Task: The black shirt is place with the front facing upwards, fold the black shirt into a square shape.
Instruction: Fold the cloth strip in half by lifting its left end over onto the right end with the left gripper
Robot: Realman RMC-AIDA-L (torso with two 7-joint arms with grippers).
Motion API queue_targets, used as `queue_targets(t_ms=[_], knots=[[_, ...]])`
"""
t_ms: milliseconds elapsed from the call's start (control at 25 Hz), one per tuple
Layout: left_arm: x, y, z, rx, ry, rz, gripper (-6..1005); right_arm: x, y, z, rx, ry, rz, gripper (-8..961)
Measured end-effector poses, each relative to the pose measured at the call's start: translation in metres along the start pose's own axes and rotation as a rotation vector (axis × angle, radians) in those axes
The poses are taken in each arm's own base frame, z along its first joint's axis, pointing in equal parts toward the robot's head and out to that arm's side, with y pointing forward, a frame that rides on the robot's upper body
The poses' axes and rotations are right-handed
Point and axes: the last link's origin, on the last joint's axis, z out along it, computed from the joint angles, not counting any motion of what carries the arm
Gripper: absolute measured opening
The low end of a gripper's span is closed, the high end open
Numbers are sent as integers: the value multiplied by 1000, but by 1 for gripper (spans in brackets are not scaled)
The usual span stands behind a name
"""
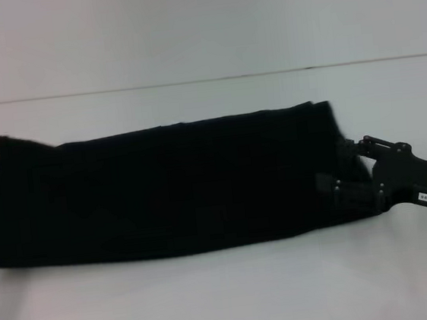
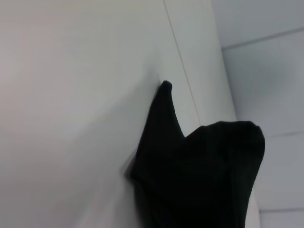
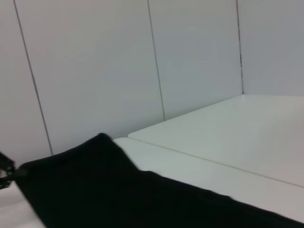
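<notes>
In the head view, the black shirt (image 1: pixel 163 188) lies on the white bench (image 1: pixel 228 296) as a long, wide band stretching from the robot's left edge across to the right, with no lettering showing. The right pincer (image 1: pixel 346 170) reaches in from the right and rests at the shirt's right end, its dark fingers against the dark cloth; it is spread, not pinching the fabric. The left pincer does not appear in this view.

In the left wrist view, one end of the shirt (image 2: pixel 199 175) lies on the bench (image 2: pixel 71 118), with a pointed corner of cloth sticking out toward a seam in the bench top. No fingers show here.

In the right wrist view, the shirt (image 3: pixel 104 194) fills the near part, raised in a soft peak, with the bench (image 3: pixel 228 142) behind it and a panelled wall (image 3: pixel 95 61) beyond.
</notes>
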Motion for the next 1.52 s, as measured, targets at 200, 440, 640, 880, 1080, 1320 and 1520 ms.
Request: queue_targets(t_ms=[200, 440, 640, 880, 1080, 1320, 1520], knots=[[3, 0, -8, -24, 29, -13, 3, 0, -4, -3, 30, -5, 15, 845], [-2, 41, 35, -176, -94, -3, 4, 10, -11, -13, 100, 11, 80, 843], [-18, 91, 92, -312, -216, 33, 4, 22, -11, -31, 152, 10, 130, 841], [-65, 163, 169, -433, -388, 128, 4, 39, -6, -54, 202, 10, 179, 839], [-131, 188, 207, -458, -519, 178, 4, 49, 1, -74, 233, -16, 217, 838], [-191, 167, 218, -410, -578, 189, 4, 55, 7, -81, 234, -22, 237, 836], [-197, 156, 213, -411, -570, 171, 4, 54, 6, -63, 238, -20, 250, 834]])
